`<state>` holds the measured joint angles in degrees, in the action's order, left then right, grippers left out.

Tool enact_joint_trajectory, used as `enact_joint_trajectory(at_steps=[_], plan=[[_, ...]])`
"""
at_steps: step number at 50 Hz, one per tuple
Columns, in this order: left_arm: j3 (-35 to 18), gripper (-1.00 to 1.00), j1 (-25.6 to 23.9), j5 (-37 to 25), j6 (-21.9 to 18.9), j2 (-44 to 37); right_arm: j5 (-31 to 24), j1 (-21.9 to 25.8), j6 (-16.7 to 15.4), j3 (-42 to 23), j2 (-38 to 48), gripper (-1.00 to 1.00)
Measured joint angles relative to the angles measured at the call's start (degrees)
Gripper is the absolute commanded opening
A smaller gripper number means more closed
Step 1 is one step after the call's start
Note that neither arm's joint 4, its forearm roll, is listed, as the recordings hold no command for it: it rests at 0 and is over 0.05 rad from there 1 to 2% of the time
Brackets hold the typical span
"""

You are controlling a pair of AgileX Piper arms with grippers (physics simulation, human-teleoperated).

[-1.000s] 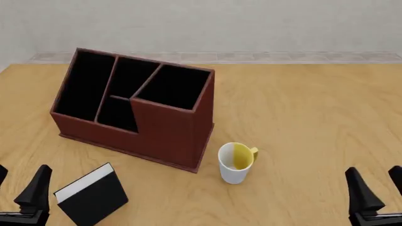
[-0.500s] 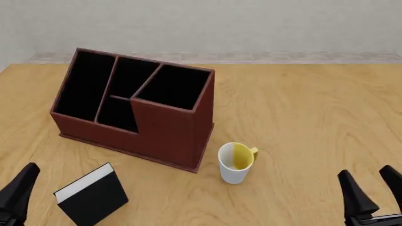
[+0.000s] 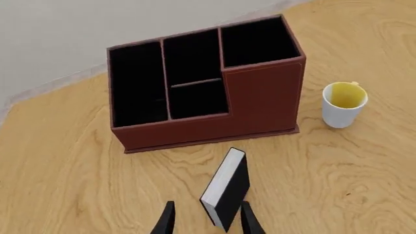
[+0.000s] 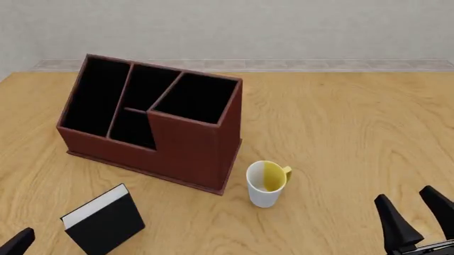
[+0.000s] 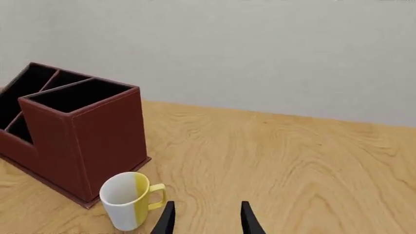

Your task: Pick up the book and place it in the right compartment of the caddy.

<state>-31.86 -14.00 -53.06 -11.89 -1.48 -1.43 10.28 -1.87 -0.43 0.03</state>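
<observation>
The black book [image 4: 105,220] with its white page edge lies on the table at the front left, ahead of the caddy [image 4: 190,146]. The red-brown caddy stands at the back left, and its right compartment [image 4: 197,98] is a dark, square section. Of my left gripper only one fingertip [image 4: 18,243] shows in the front view, left of the book. In the left wrist view my left gripper [image 3: 206,220] is open, and the book [image 3: 227,187] has its near end framed between the fingers. My right gripper [image 4: 417,217] stands open at the front right, holding nothing.
A white mug with a yellow inside [image 4: 266,183] stands just right of the caddy's front corner, between the caddy and my right gripper. It also shows in the right wrist view as the mug [image 5: 126,200]. A pale wall runs behind the table's far edge.
My left gripper has sunk toward the lower left corner of the front view until only a fingertip shows. My right gripper has drifted slightly left. Book, caddy and mug have not moved.
</observation>
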Motion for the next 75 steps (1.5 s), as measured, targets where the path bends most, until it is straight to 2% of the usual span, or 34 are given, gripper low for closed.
enact_joint_trajectory(at_steps=[9, 18, 26, 34, 46, 54, 61, 75], plan=[[-2.5, 1.00, 0.0, -8.3, -1.8, -0.8, -0.1, 1.0, 0.1, -0.3, 0.0, 1.00], [-1.3, 1.00, 0.2, -12.4, -1.8, -0.3, -0.3, 1.6, 0.1, -0.6, 0.0, 1.00], [0.8, 1.00, 0.7, -13.2, -1.4, 0.1, -0.4, 1.9, 0.1, -0.9, 0.0, 1.00], [3.9, 1.00, 1.4, -11.1, -1.1, -0.5, -0.6, 2.2, -0.1, -1.0, 0.0, 1.00], [11.6, 1.00, 3.4, 1.2, -1.4, -8.0, -0.5, 2.0, -0.2, -0.6, 0.0, 1.00], [14.9, 1.00, 4.7, 8.9, -1.5, -13.6, -0.4, 1.7, -0.2, -0.2, 0.0, 1.00], [19.3, 1.00, 4.5, 18.0, -1.1, -20.2, -0.5, 1.2, -0.4, -0.3, 0.0, 1.00], [23.6, 1.00, 5.1, 31.7, -1.6, -31.8, -0.8, 0.1, -0.7, -0.6, 0.0, 1.00]])
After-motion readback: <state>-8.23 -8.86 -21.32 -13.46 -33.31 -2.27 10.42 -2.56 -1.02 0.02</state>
